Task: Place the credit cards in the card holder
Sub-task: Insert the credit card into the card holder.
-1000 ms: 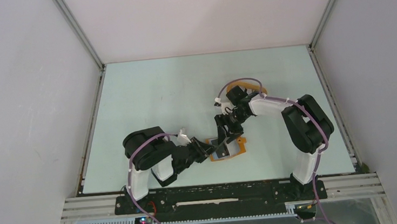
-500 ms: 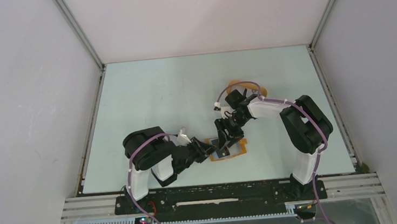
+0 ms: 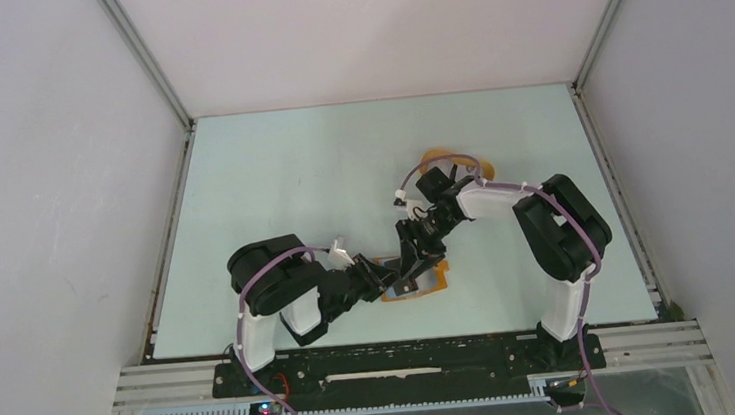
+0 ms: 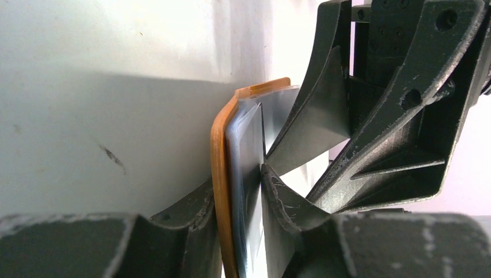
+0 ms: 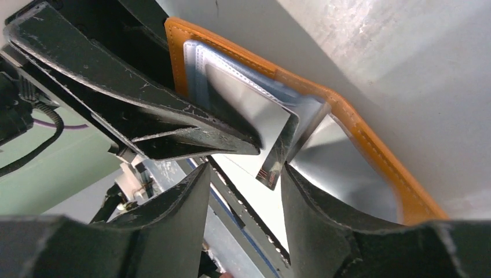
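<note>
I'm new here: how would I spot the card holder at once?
On the pale table, look near the front where the two arms meet. The card holder is the flat, square orange-brown wallet with clear sleeves, unlike the orange tray half hidden farther back.

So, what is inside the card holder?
Clear sleeves and one grey card, partly sticking out by the right gripper. Any cards deeper in are covered by the sleeves and the left gripper.

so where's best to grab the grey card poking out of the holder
Pinch the grey card by its free corner, across the flat faces, from the open side of the holder. The rest looks tucked in a clear sleeve, and the left hand clamps another edge.
</note>
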Tool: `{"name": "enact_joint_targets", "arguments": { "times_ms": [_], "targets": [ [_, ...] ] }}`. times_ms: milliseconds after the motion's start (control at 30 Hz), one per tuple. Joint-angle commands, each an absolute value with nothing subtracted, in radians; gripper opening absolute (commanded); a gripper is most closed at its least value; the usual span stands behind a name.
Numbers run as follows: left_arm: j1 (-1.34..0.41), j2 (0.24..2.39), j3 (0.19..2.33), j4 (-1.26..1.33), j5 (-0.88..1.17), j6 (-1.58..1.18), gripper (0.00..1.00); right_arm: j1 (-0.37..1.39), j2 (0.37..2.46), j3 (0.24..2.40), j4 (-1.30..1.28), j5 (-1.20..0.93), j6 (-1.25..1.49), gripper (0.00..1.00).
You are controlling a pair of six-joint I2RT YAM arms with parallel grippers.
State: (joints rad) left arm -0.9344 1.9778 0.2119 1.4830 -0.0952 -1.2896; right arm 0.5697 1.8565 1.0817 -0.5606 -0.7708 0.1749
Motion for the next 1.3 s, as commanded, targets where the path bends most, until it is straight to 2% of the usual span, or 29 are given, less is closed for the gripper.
{"name": "enact_joint_targets", "arguments": {
  "times_ms": [0, 300, 767, 1033, 1267],
  "targets": [
    [-0.93, 1.985, 0.224, 1.511, -0.084, -1.253, 0.32, 0.558, 1.882, 1.093, -0.52, -0.875, 0.238, 0.55],
    [-0.93, 1.963, 0.22, 1.513, -0.098, -1.245, 0.33, 0.517, 1.918, 1.093, -0.506, -0.846, 0.241, 0.53],
    [-0.866, 1.922, 0.167, 1.511, -0.082, -1.208, 0.35, 0.497, 1.946, 1.094, -0.457, -0.923, 0.29, 0.52],
    [-0.82, 1.854, 0.08, 1.51, -0.092, -1.147, 0.35, 0.444, 1.942, 1.094, -0.471, -0.894, 0.262, 0.43],
    [-0.816, 1.758, 0.014, 1.503, -0.107, -1.067, 0.33, 0.456, 1.91, 1.11, -0.495, -0.88, 0.201, 0.26]
  ]
}}
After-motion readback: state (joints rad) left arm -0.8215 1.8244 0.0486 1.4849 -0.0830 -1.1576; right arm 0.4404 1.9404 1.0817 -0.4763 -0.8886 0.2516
